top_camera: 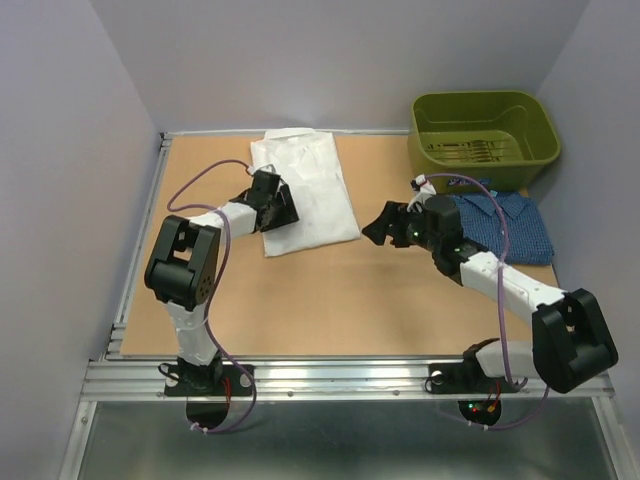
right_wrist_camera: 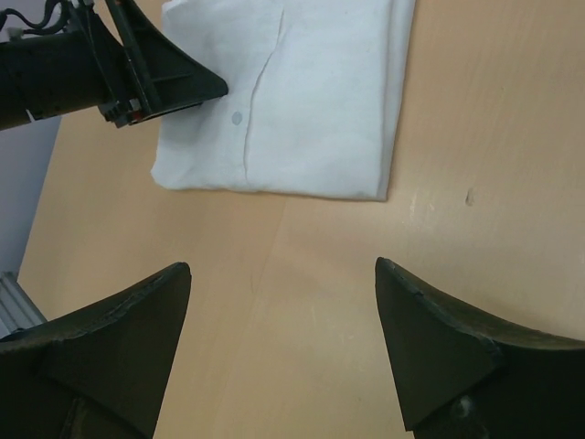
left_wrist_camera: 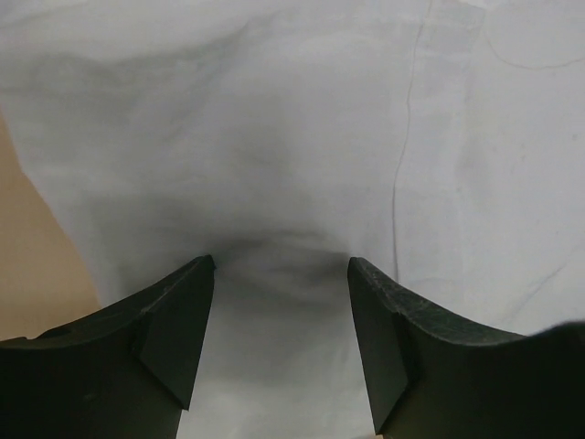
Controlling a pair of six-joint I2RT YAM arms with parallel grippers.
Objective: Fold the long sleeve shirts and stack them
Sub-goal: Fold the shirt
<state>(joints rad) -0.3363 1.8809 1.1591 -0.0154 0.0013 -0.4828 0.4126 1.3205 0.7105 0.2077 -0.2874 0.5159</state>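
The white shirt (top_camera: 305,190) lies folded into a rectangle at the back middle of the table, collar at the far end. My left gripper (top_camera: 280,212) is open, its tips pressing on the shirt's near left part; white cloth (left_wrist_camera: 302,155) fills the left wrist view between its fingers (left_wrist_camera: 174,320). The dark blue patterned shirt (top_camera: 505,228) lies folded at the right, partly under my right arm. My right gripper (top_camera: 378,227) is open and empty above bare table, just right of the white shirt's near right corner (right_wrist_camera: 302,101).
An olive-green bin (top_camera: 484,138) stands at the back right, touching the blue shirt's far edge. Grey walls enclose the tan table (top_camera: 330,300). A metal rail (top_camera: 340,378) runs along the near edge.
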